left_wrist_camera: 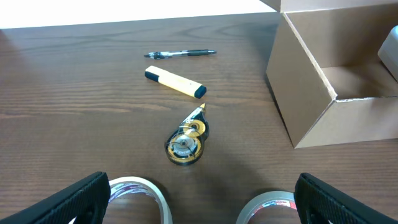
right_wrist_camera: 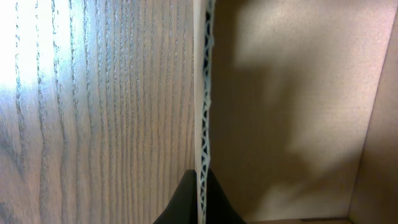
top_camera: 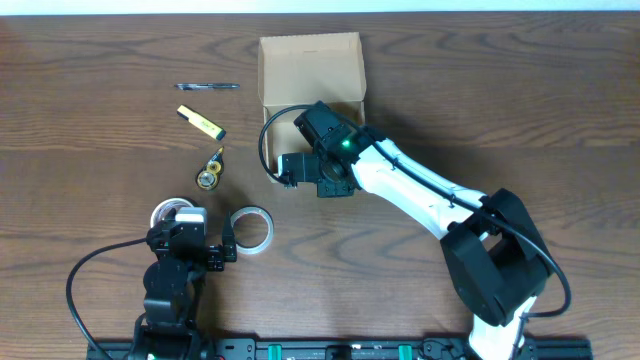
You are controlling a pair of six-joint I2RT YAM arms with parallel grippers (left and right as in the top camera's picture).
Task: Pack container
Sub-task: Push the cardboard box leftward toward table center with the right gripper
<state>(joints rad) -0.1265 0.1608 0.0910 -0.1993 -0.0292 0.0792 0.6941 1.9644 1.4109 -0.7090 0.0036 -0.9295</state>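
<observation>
Three tools [left_wrist_camera: 199, 202] [right_wrist_camera: 200, 198], one container [top_camera: 300, 70], two rolls [top_camera: 251, 230] [top_camera: 172, 212]

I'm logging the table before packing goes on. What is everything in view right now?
container: one, tan cardboard, lid open, far middle of the table
pen: one, dark, left of the container
highlighter: one, yellow with dark cap, just nearer than the pen
correction tape dispenser: one, black and gold, nearer again
tape rolls: two, whitish, in front of the left gripper
table: one, dark wood
left gripper: one, black, open
right gripper: one, black, shut on a container wall
</observation>
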